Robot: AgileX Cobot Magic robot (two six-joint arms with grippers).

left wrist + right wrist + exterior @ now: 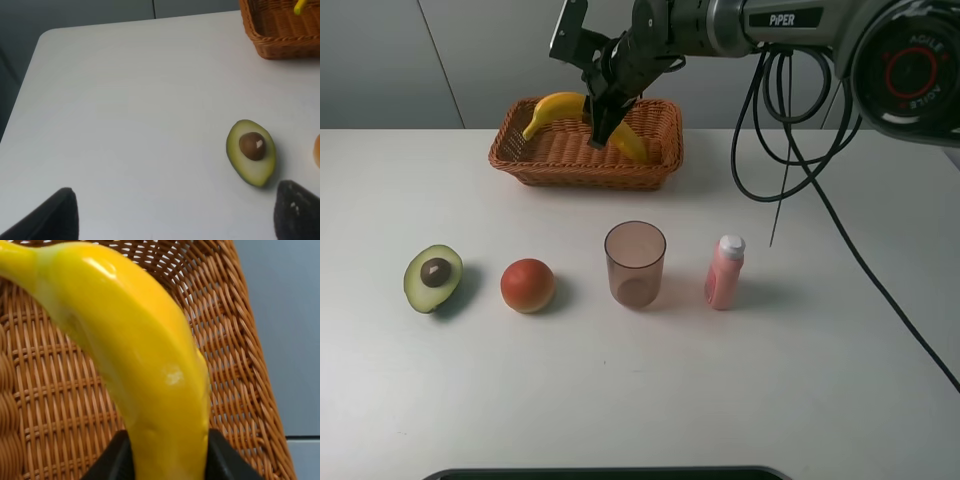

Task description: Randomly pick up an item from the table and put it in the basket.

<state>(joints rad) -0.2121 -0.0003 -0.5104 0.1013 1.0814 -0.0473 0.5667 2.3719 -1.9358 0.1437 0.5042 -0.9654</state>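
The yellow banana (pixel 560 108) lies in the orange-brown wicker basket (pixel 570 155) at the back of the white table (pixel 640 400). My right gripper (pixel 600 130) reaches down into the basket and is shut on the banana's middle. In the right wrist view the banana (pixel 145 365) fills the frame between my black fingers (pixel 112 462), with the basket weave (pixel 50 405) right behind it. Whether the banana rests on the basket floor I cannot tell. My left gripper (pixel 175 220) is open and empty above the table's left side; the basket corner (pixel 280 35) and banana tip (pixel 300 6) show far off.
A halved avocado (pixel 433 278), a round orange-red fruit (pixel 527 285), a translucent brownish cup (pixel 635 263) and a pink bottle with white cap (pixel 725 271) stand in a row across the table's middle. The avocado (pixel 251 152) lies just ahead of my left gripper.
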